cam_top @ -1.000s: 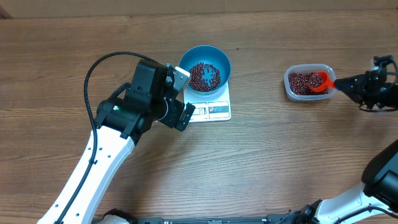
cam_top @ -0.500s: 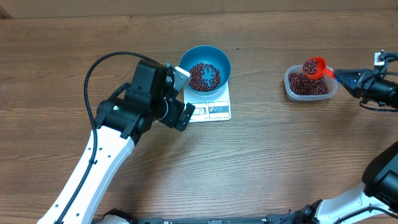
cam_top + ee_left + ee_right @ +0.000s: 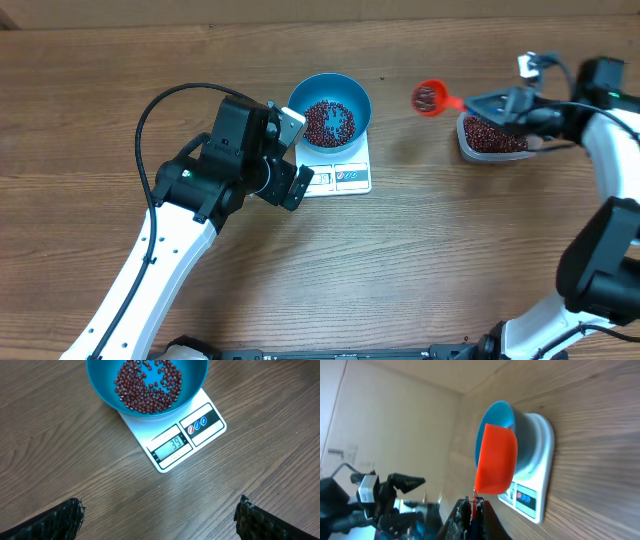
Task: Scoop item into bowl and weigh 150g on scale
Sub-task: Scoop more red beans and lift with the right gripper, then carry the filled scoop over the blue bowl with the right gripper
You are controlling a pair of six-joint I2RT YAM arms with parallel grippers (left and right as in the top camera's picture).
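Two robot arms reach over a brown wood-grain table (image 3: 450, 250). The left gripper (image 3: 298, 152) hangs just beside the flat white rectangular scale (image 3: 185, 435), jaws spread wide, holding nothing. On the scale sits the round deep-blue bowl (image 3: 97, 380); well to its right stands a clear plastic tub (image 3: 463, 140). Between them, in the air, the right gripper (image 3: 500, 103) pinches the handle of a small orange-red plastic scoop (image 3: 428, 97). Tiny red-brown beans (image 3: 147, 385) lie in bowl, tub and scoop; the display reads 39.

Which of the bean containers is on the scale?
The blue bowl, resting on the white scale. The clear tub sits on the bare table, and the red scoop is held by the right gripper.
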